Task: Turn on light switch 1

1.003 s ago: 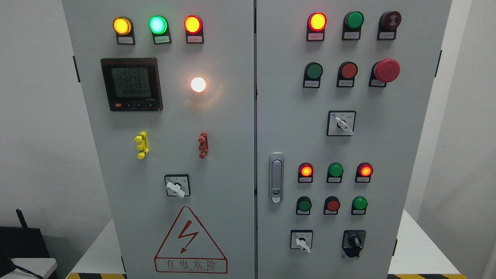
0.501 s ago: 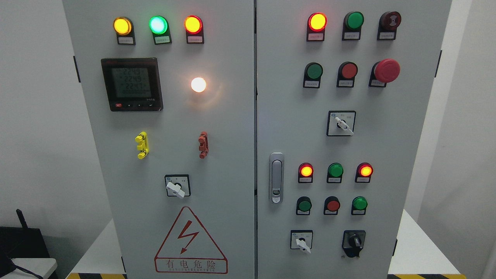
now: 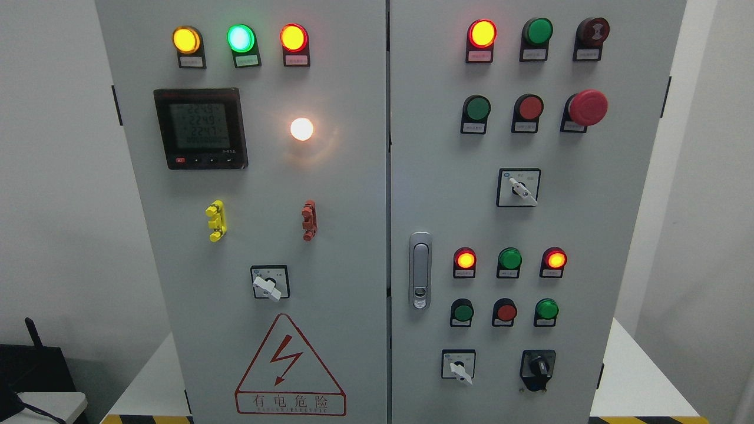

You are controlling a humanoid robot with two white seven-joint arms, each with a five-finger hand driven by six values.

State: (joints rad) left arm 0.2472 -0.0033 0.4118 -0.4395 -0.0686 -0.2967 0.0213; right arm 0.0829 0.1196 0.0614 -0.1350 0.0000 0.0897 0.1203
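Observation:
A grey electrical cabinet with two doors fills the head view. The left door (image 3: 265,194) carries a white rotary switch (image 3: 268,284) with its handle tilted toward the lower right. Above it a white lamp (image 3: 301,129) glows. The right door (image 3: 589,224) has three more rotary switches: a white one (image 3: 519,188) in the middle, a white one (image 3: 458,365) low down, and a black one (image 3: 538,368) beside it. Neither of my hands nor any arm shows in the picture.
Lit yellow, green and red lamps (image 3: 240,37) sit above a digital meter (image 3: 200,128). A red emergency button (image 3: 587,107), rows of push buttons (image 3: 505,312) and a door latch (image 3: 419,270) are on the right door. The cabinet stands on a white platform (image 3: 636,383). Dark equipment (image 3: 35,371) sits at lower left.
Only the digits on the meter's display have flickered; nothing else in view has moved, though my left hand has moved down and sideways out of sight.

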